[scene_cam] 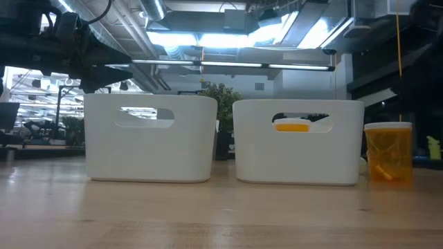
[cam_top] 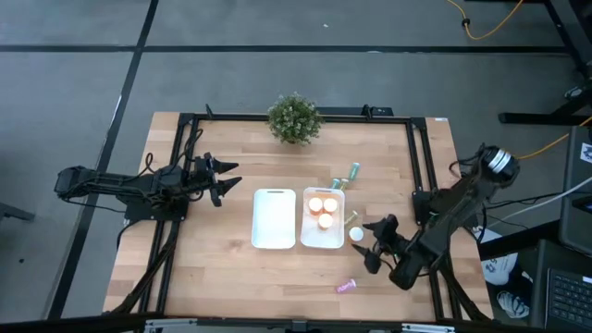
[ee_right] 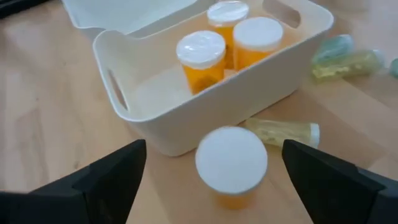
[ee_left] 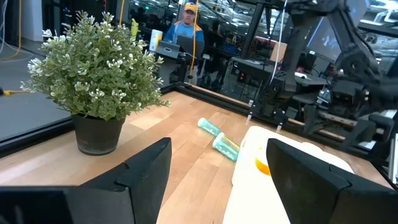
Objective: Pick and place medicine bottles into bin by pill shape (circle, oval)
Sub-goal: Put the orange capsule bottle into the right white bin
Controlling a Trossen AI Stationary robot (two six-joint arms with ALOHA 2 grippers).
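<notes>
Two white bins stand side by side mid-table: the left bin shows nothing inside, and the right bin holds three orange medicine bottles with white caps. Another orange bottle stands upright on the table just right of that bin, also in the low view. My right gripper hovers open above and to the right of it, its fingers wide on either side of it in the wrist view, touching nothing. My left gripper waits open, level, left of the bins.
A pale yellow bottle lies by the right bin's wall. Two teal bottles lie behind the bin, and a pink one lies near the front edge. A potted plant stands at the far edge. A black frame borders the table.
</notes>
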